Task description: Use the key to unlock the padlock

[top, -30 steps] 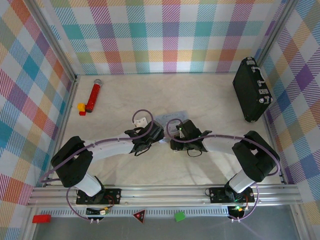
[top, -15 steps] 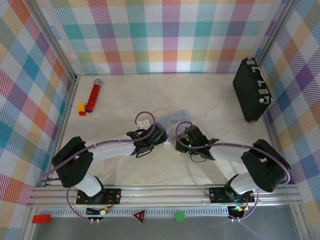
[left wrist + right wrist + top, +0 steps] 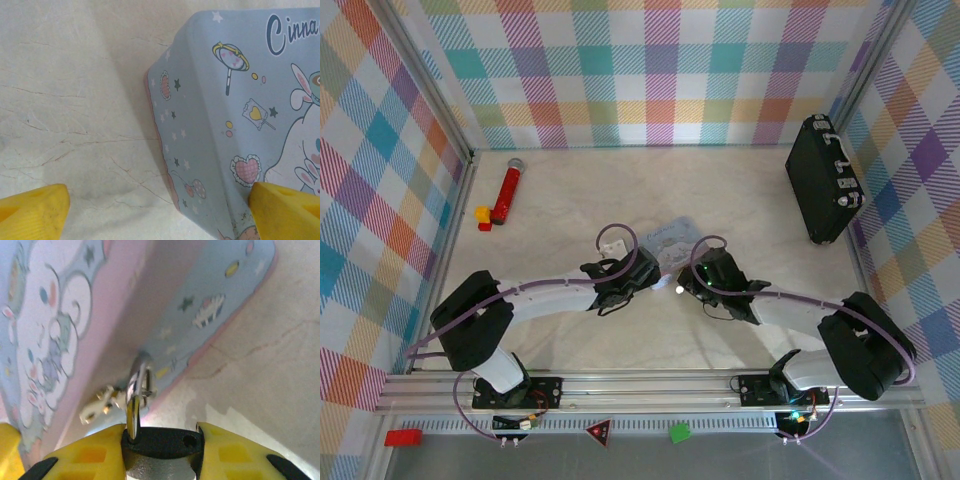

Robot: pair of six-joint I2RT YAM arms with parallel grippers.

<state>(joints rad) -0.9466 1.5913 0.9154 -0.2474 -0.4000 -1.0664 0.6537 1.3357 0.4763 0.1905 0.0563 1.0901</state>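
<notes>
My right pincer (image 3: 162, 451) is clamped on the padlock (image 3: 165, 439) hanging off the blue tin (image 3: 220, 287). My left pincer (image 3: 160, 215) sits wide apart at the tin's corner.

Both arms reach forward from their bases and bend inward, wrists close together. The left gripper (image 3: 642, 268) points rightward, its fingers (image 3: 32, 210) spread wide apart (yellow pads at either lower corner of the wrist view). The right gripper (image 3: 161, 454) points leftward, fingers clamped against the padlock (image 3: 165, 440).
</notes>
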